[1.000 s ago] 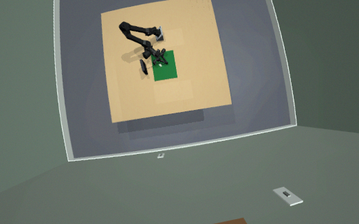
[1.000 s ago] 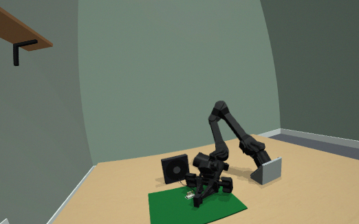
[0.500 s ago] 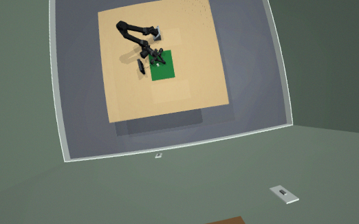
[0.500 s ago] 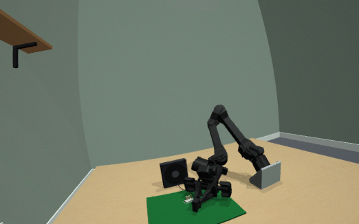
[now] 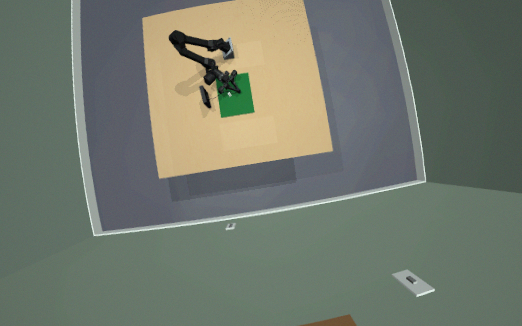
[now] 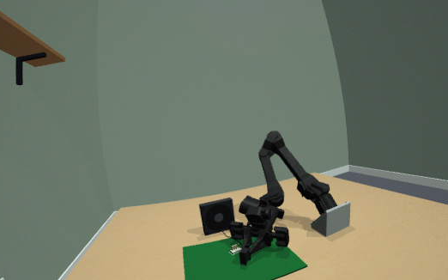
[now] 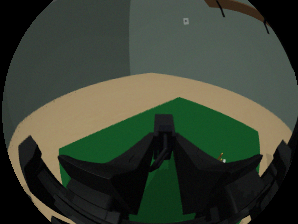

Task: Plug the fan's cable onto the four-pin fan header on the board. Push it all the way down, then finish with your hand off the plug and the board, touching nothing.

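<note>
I have the gripper [image 6: 245,257] pinching the fan's plug [image 7: 162,124], low over the green board [image 6: 208,262] and just beside the pale four-pin header [image 6: 234,249] near the board's edge facing the fan [image 6: 216,216]. I judge this the alignment step; next I must centre the plug over the header, press fully down, then release.

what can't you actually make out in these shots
- Whether the small dark plug pinched in the black parallel-jaw gripper is over the pale four-pin header: the fingers cover it in the exterior view, and it is too small in the top view.
- The header's pins: too small in every view.
- The thin cable from the black square fan: barely visible, hidden behind the gripper.
- The flat green board: its near part is covered by the fingers in the wrist view.
</note>
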Tool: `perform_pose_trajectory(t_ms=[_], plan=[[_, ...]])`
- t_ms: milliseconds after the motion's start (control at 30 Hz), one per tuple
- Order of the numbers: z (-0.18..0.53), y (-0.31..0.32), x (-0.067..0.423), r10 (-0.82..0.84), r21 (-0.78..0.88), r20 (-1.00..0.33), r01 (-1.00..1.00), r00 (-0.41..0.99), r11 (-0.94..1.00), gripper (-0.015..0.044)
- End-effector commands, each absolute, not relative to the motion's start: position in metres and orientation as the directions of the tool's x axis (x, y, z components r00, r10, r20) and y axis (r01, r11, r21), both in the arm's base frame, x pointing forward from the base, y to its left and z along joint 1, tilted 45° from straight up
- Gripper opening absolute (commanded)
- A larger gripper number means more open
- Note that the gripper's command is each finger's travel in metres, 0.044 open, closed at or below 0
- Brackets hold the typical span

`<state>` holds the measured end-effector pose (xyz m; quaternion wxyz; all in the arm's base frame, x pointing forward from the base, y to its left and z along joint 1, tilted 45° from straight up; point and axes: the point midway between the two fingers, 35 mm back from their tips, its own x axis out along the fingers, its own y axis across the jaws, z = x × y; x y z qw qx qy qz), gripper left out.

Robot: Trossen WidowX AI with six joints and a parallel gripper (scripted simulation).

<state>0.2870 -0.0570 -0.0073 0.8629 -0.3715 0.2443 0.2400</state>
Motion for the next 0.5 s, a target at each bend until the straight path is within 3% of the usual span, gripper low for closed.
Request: perform_pose_trajectory(t_ms=[0,167,333,467], plan=[[-0.0075,-0.0571,0.2869,0.232,-0.522,-0.601,-0.596,0.765,0.610,0.0000],[-0.0075,-0.0571,0.2869,0.232,-0.522,-0.601,-0.596,0.765,0.610,0.0000],[-0.0073,-0.0570,0.2870,0.233,-0.524,-0.600,-0.596,0.765,0.609,0.0131],[-0.0073,-0.0570,0.2870,0.233,-0.524,-0.600,-0.596,0.765,0.609,0.0140]])
